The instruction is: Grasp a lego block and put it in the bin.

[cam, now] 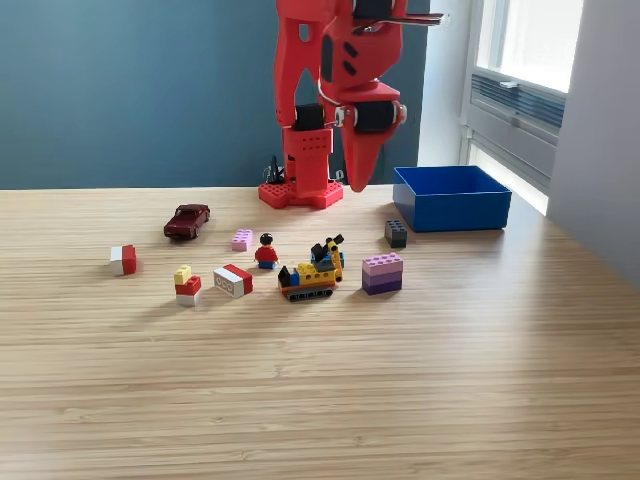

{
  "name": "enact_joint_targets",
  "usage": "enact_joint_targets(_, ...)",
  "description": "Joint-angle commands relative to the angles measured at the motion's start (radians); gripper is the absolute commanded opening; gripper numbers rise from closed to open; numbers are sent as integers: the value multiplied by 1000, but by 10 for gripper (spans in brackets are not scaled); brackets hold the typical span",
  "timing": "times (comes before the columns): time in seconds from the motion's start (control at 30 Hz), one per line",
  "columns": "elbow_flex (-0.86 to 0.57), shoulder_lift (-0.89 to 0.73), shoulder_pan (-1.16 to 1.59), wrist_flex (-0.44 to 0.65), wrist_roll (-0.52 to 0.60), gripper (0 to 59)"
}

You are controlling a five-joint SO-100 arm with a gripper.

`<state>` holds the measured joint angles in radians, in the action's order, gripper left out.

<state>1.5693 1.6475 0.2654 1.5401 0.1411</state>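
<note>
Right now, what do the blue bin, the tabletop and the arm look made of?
The bin: seemingly smooth moulded plastic, uniform blue with thin even walls. The tabletop: looks like bamboo or laminated wood, with fine parallel pale strips and a matte sheen. The arm: probably printed red plastic, flat-coloured and blocky; layer lines cannot be made out.

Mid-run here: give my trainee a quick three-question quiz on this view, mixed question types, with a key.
1. True or false: the gripper hangs directly over the blue bin.
2. Which lies nearest the bin? A) dark red toy car B) dark grey block C) red-and-white block
3. Fill in: the purple block sits to the exterior view's ____ of the yellow tracked vehicle.

Key: 1 false, it hangs in front of the arm's base; 2 B; 3 right.
</note>
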Motion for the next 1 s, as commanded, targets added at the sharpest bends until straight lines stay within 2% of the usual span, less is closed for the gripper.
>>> enact_joint_targets(0.03,-23,83,-32,-29,-8,1)
enact_joint_targets(1.0,121,83,-29,-236,-9,1)
